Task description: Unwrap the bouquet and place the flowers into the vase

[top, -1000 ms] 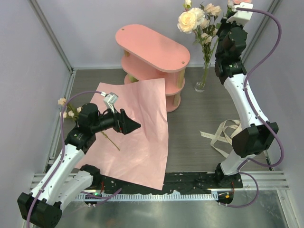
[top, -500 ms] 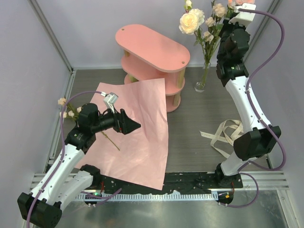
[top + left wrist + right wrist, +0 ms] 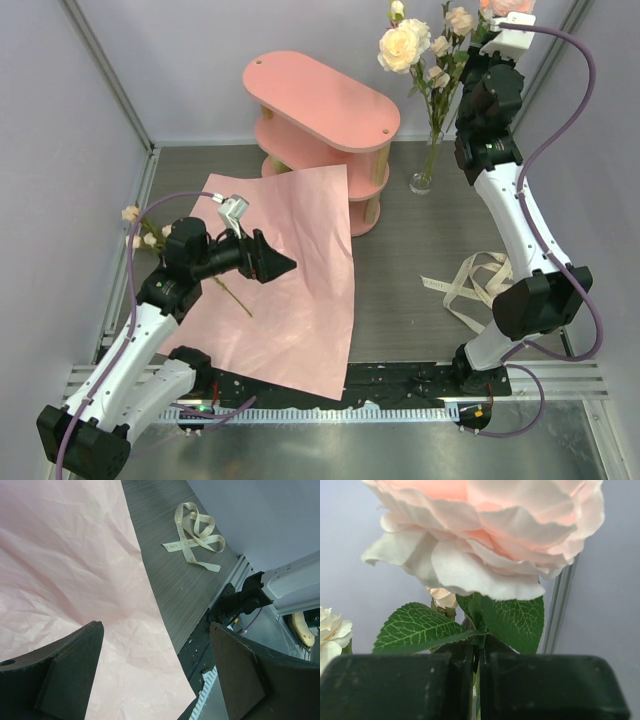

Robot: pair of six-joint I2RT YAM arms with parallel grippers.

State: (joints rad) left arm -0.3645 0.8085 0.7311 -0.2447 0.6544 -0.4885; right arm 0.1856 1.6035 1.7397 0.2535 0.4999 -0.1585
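Observation:
The vase (image 3: 424,181) stands right of the pink shelf and holds stems of the flowers, among them a big cream rose (image 3: 403,45). High above it, my right gripper (image 3: 484,40) is shut on a thin green stem just below a peach-pink rose (image 3: 490,530); the fingers (image 3: 530,685) pinch the stem under its leaves. The bouquet's pink paper (image 3: 290,280) lies spread flat. My left gripper (image 3: 275,263) hovers open over it with nothing between its fingers (image 3: 65,675). One more flower (image 3: 133,214) lies at the paper's left edge, its stem (image 3: 236,299) across the sheet.
A pink three-tier oval shelf (image 3: 320,100) stands at the back, its foot touching the paper's far corner. The loose cream ribbon (image 3: 472,285) lies on the table beside the right arm. Walls close in on the left, back and right.
My right gripper has shifted slightly to the right with the rose, and the blooms over the vase moved with it. The left arm has stayed still.

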